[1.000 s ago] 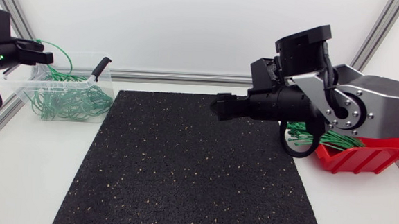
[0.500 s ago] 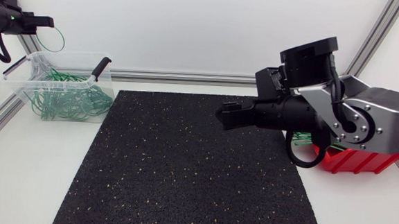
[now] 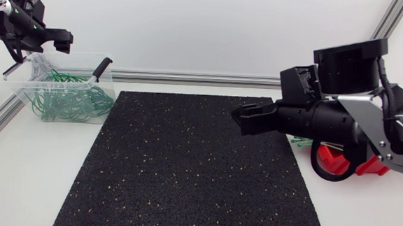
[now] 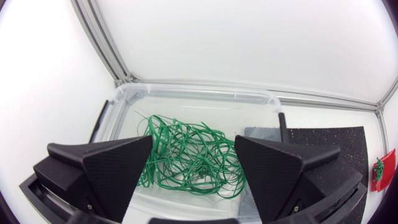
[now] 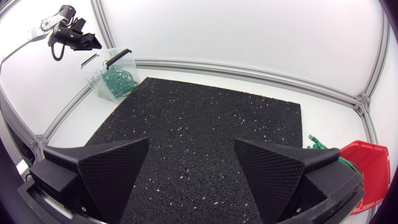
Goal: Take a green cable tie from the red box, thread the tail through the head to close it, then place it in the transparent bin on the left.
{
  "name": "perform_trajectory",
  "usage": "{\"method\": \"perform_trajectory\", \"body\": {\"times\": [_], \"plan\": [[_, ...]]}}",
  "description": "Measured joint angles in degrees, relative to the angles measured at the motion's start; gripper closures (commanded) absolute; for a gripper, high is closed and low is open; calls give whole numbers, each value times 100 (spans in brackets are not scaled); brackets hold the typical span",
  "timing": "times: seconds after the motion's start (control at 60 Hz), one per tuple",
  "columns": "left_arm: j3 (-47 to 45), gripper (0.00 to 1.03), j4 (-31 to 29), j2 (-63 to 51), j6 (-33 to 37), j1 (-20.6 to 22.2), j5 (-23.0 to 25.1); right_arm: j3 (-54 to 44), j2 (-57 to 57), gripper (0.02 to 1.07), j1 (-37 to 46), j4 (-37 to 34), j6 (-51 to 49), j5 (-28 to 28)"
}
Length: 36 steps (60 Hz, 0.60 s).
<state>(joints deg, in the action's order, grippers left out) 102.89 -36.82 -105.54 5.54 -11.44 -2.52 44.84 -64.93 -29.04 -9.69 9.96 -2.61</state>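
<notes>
Green cable ties (image 4: 186,162) are lying in a tangled heap inside the transparent bin (image 4: 199,93), just below the fingers (image 4: 112,168) of the left gripper (image 4: 193,143), which are spread wide and gripping nothing. The left gripper is hovering above the bin's far left corner, its arm coming in from the far left of the counter (image 3: 29,186). A black latch (image 3: 102,68) is sticking up from the bin's right rim.

Across the scene, the right gripper (image 5: 191,143) is hanging over the right part of the black mat (image 3: 184,175), pointing left, its fingers likewise released, with only the speckled mat showing between them. Behind it, the silver-and-black right arm (image 3: 370,113) is stretching in from the right edge.

The red box (image 5: 367,168) is sitting at the right edge of the counter, just off the mat's right side and largely hidden behind the right arm in the overhead view. More green ties (image 5: 317,144) are poking out over its left rim. The bin and the red box are standing well apart, at opposite sides of the mat.
</notes>
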Motion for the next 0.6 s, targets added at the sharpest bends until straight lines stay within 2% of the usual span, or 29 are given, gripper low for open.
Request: {"method": "perform_trajectory", "body": {"times": [0.4, 0.6], "plan": [[-2907, 3, 2009, 3008, -133, 227, 48, -452, 1008, 7, 1036, 13, -400, 188], [-4424, 3, 2514, 3943, -146, 352, 50, -951, 1703, 6, 1539, 31, -627, 203]]}}
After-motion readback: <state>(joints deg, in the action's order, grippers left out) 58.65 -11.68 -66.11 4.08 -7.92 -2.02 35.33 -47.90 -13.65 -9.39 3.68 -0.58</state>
